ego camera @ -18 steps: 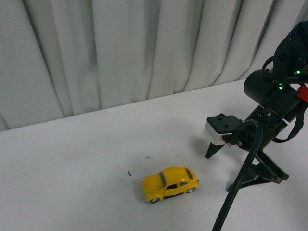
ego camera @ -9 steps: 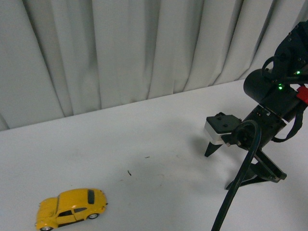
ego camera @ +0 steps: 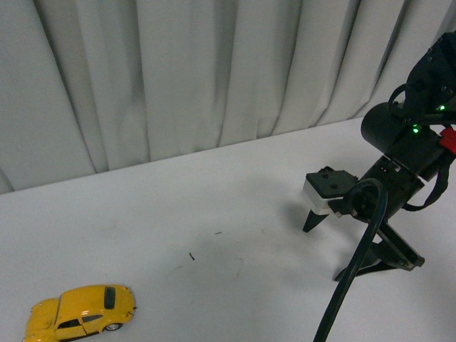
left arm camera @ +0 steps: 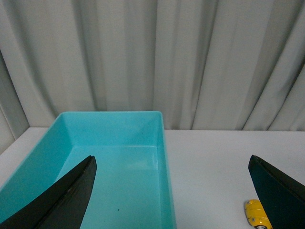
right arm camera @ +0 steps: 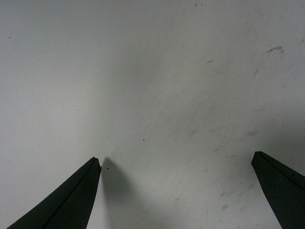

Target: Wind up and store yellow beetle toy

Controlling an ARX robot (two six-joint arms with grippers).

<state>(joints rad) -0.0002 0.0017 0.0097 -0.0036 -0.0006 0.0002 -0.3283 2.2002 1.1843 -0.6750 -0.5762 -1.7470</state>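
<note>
The yellow toy car (ego camera: 80, 313) sits loose at the near left of the worktop (ego camera: 214, 192), left tool (left arm camera: 171, 160) and right tool (ego camera: 323, 255) both spread apart, empty — storing seems next: the left tool must clamp it for the bin (left arm camera: 114, 126).

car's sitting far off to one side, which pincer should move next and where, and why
Probably ease the open left pincer toward the yellow beetle toy: it sits far left, near the teal bin in the left wrist view, while the open right pincer hovers well away.
</note>
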